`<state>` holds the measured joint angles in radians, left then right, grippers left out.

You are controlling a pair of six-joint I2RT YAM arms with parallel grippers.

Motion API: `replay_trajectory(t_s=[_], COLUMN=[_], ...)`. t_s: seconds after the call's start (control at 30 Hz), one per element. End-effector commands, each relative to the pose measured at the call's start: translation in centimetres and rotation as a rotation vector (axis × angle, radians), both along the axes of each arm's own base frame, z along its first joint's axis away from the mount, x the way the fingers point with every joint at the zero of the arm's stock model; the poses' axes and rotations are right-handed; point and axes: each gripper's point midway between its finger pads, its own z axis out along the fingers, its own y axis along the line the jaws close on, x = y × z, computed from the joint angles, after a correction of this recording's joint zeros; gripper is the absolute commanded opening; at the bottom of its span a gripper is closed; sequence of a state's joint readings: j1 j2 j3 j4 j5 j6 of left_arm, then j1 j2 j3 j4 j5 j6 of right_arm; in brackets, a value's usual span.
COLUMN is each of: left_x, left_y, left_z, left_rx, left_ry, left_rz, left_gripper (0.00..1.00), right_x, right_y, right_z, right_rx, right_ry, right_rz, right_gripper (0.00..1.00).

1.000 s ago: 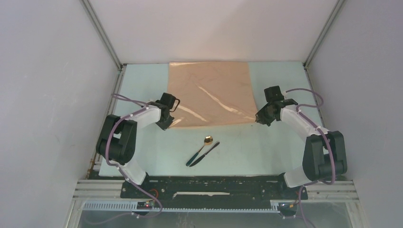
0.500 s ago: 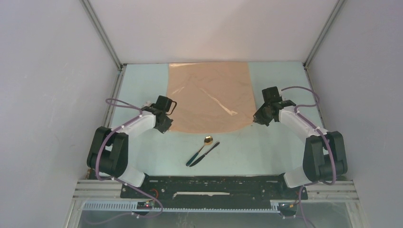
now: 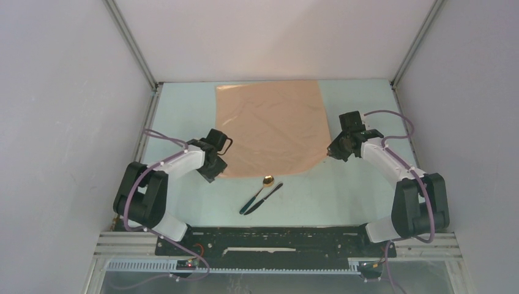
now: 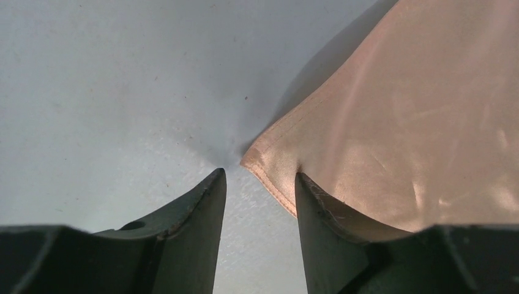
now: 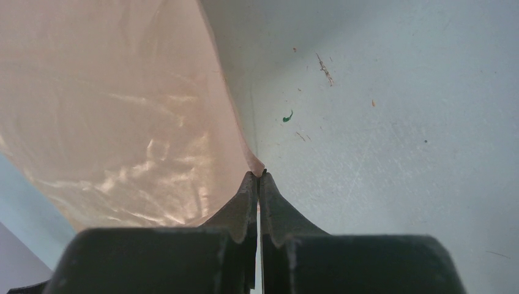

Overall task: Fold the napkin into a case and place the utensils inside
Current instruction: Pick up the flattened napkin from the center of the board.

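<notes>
The left gripper [image 4: 259,174] is standing with its jaws apart, gripping nothing. The napkin's [image 3: 272,125] near left corner is lying just ahead of its fingertips, poking into the gap, with the hem running under the right finger [image 4: 312,202]. The right gripper [image 5: 258,176] is pinching the near right corner, jaws clamped together on the cloth and lifting it slightly. The napkin is lying open on the table [image 3: 183,122], its near edge running from one gripper across to the other. The left arm is nearer the free corner, so any regrasp looks like its job, reaching straight forward. No case is existing yet, and nothing is sitting inside any fold. The utensils [image 3: 261,196] are lying together on the table, slanting near-left to far-right, the spoon's [image 3: 267,180] bowl just beside the napkin's near edge.
</notes>
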<state>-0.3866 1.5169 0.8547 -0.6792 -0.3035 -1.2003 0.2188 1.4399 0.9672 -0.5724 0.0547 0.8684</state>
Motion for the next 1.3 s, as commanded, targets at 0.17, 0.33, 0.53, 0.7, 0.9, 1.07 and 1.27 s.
replay_trajectory(t_s=[0.17,0.33,0.53,0.7,0.9,1.07,1.27], left_x=[1.3,0.9,0.9,2.6,3.8,3.5,3.6], left_y=[-0.1,-0.1,1.1,0.9,0.5,-0.1,-1.0], left_z=[-0.7,-2.7,-4.1,-2.0,0.9,3.1,7.4], left_rx=[0.015,-0.002,-0.024,-0.012,-0.016,-0.012,-0.052], left_ry=[0.007,0.037,-0.014,-0.087,-0.172,-0.191,-0.335], left_rz=[0.030,0.047,0.062,0.017,-0.003,-0.041,-0.096], left_gripper=[0.55,0.48,0.20,0.04,0.00,0.00,0.00], right_x=[0.2,0.2,0.2,0.3,0.3,0.5,0.9], right_y=[0.2,0.3,0.3,0.5,0.7,1.2,2.5], right_z=[0.4,0.5,0.8,0.8,0.7,1.3,2.7], right_rx=[-0.003,0.008,0.018,0.022,0.022,0.035,0.062], right_ry=[-0.019,-0.020,-0.027,-0.028,-0.031,-0.059,-0.155], right_rz=[0.016,0.015,0.021,0.028,0.048,0.096,0.253], right_gripper=[0.00,0.00,0.00,0.00,0.00,0.00,0.00])
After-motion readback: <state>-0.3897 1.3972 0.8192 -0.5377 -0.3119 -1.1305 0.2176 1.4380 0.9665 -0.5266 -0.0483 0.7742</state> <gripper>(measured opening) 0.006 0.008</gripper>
